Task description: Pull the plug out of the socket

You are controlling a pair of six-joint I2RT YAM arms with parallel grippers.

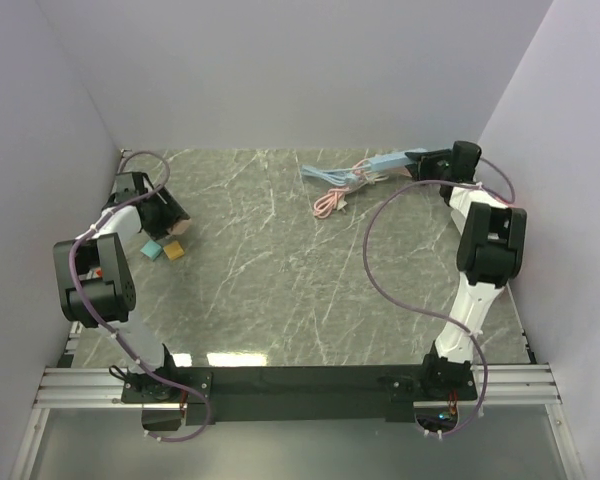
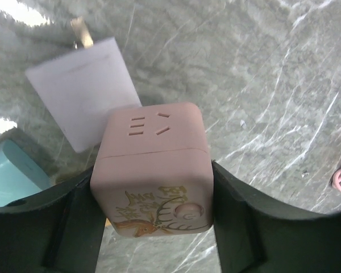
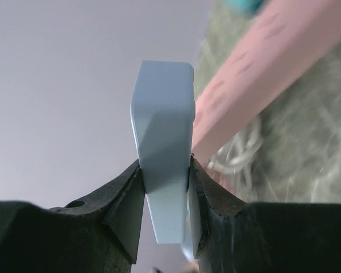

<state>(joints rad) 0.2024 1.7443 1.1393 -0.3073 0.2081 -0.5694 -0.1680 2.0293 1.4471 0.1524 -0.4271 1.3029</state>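
My left gripper (image 2: 153,190) is shut on a pink cube socket (image 2: 153,153) with a deer drawing, one finger on each side. Its slotted face is tilted toward the camera. Beyond it, a white plug body (image 2: 82,94) with a brass prong (image 2: 81,31) lies on the marble, the prong pointing away from the cube. In the top view the left gripper (image 1: 170,213) is at the far left of the table. My right gripper (image 3: 165,182) is shut on the end of a light blue strip (image 3: 162,131), seen at the far right as the blue strip (image 1: 380,162).
A teal block (image 1: 152,250) and a tan block (image 1: 173,250) lie next to the left gripper. Pink and white cables (image 1: 330,198) are bundled beside the blue strip, and a pink bar (image 3: 261,74) lies close to it. Grey walls enclose the table on three sides.
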